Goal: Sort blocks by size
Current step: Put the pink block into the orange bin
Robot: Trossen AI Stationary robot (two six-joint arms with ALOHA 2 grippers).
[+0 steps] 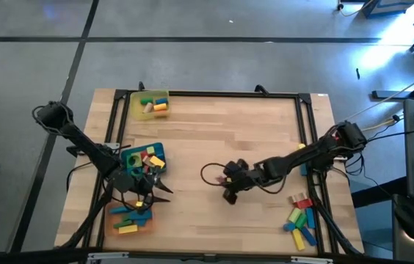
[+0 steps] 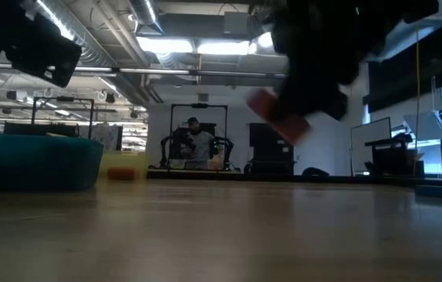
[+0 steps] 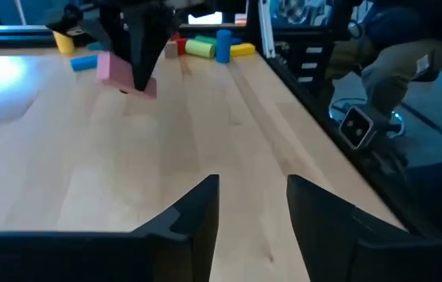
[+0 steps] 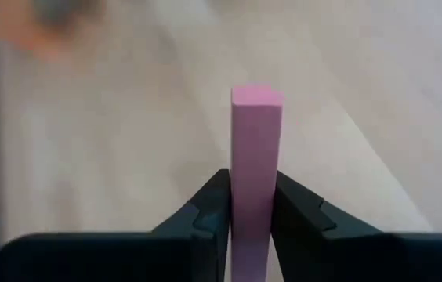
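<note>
Pink rectangular block point(image 4: 255, 157), rigid and likely light, pinched across its narrow faces by right gripper point(image 1: 228, 183), mid-table, above the surface. Left gripper point(image 3: 252, 205) part-open, empty, beside blue tray point(image 1: 128, 155) of mixed blocks. Far yellow tray point(image 1: 137, 107) holds a few.

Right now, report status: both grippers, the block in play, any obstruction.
Right gripper shut on pink block, mid-table, lifted. Left gripper open, empty, by blue tray. Nothing blocking.
</note>
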